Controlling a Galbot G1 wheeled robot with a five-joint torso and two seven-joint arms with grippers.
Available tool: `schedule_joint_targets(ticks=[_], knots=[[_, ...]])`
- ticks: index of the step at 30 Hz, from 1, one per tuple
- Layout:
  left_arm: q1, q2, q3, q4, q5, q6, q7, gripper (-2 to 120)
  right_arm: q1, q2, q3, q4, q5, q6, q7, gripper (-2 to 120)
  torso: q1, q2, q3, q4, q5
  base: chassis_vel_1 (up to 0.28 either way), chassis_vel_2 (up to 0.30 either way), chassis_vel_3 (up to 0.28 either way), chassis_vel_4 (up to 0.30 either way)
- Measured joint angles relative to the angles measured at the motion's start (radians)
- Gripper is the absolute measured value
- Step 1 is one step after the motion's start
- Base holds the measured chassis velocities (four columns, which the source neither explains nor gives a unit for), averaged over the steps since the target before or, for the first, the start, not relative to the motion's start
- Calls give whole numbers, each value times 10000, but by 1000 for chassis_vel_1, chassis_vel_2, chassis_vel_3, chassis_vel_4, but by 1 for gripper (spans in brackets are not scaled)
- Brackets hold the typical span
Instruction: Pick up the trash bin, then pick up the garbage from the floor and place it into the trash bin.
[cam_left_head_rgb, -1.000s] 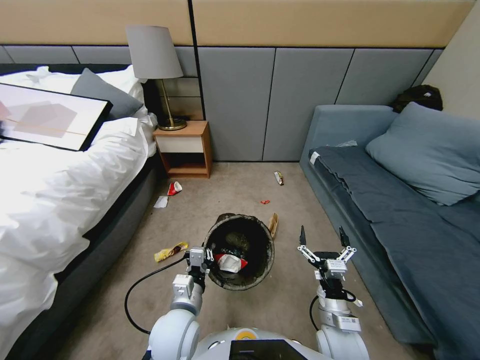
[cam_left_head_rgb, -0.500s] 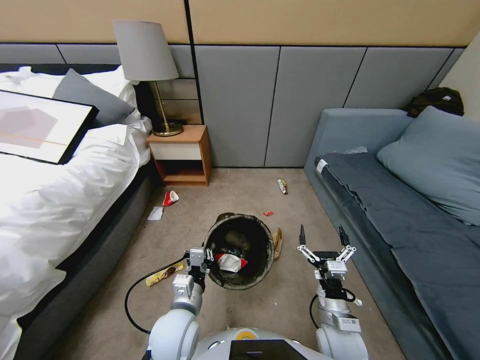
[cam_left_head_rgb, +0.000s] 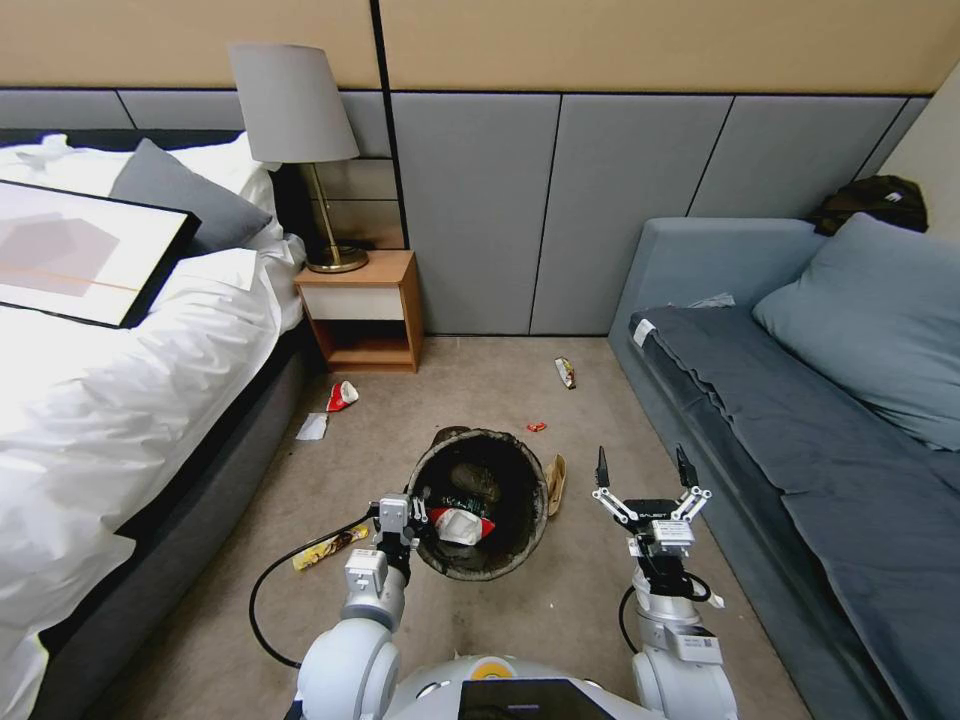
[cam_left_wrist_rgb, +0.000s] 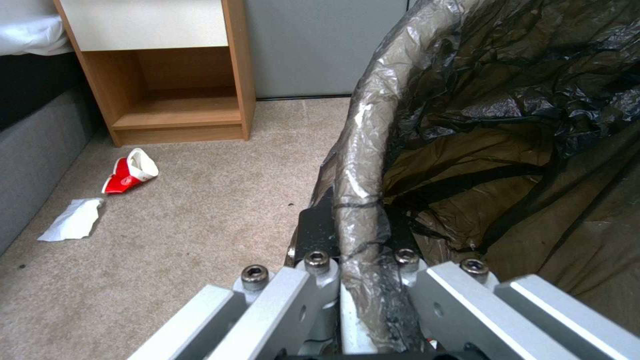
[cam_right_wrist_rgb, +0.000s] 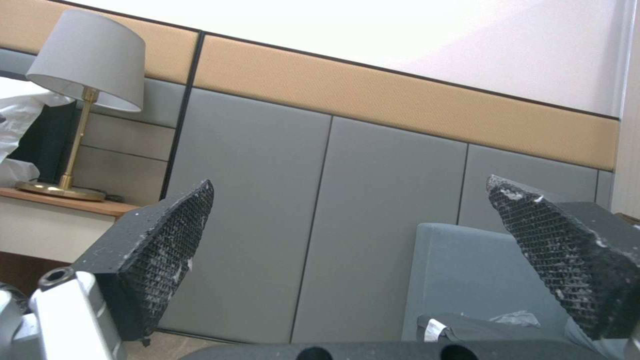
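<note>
The left hand (cam_left_head_rgb: 408, 522) was clamped on the rim of the round white plastic trash bin lined with a black bag (cam_left_head_rgb: 520, 470), holding it tilted above the carpet. Just left of that hand lay a yellow snack wrapper (cam_left_head_rgb: 322, 548); farther ahead were a crushed red-and-white carton (cam_left_wrist_rgb: 129, 170) and a white paper scrap (cam_left_wrist_rgb: 72, 226). The right hand (cam_left_head_rgb: 646, 468) hovered wide and empty to the bin's right, a tan paper bag (cam_left_head_rgb: 555, 482) between them.

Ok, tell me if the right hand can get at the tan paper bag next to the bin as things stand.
Probably yes. The right hand is open and holds nothing, and the tan paper bag lies on bare carpet between it and the trash bin, which the left hand grips by the rim. Nothing lies between.
</note>
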Motion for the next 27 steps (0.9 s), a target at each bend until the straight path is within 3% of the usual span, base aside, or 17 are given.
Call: schedule_joint_targets(ticks=[9,13,17,27], knots=[[0,0,0,0,0,0,0,0,1231,-25,-271,-387,95,-896,266,100,0,0,0,0,1,0,0,0,0],[0,0,0,0,0,0,-1,0,1998,-238,-455,-750,410,-1802,514,100,0,0,0,0,1,0,0,0,0],[0,0,-1,0,0,0,0,0,2859,-680,-764,-1469,1493,-3389,801,100,0,0,1,0,0,0,0,0,0],[0,0,0,0,0,0,0,0,4088,-1302,-1606,-3327,2933,-5019,983,100,1,0,1,0,-1,0,0,0,0]])
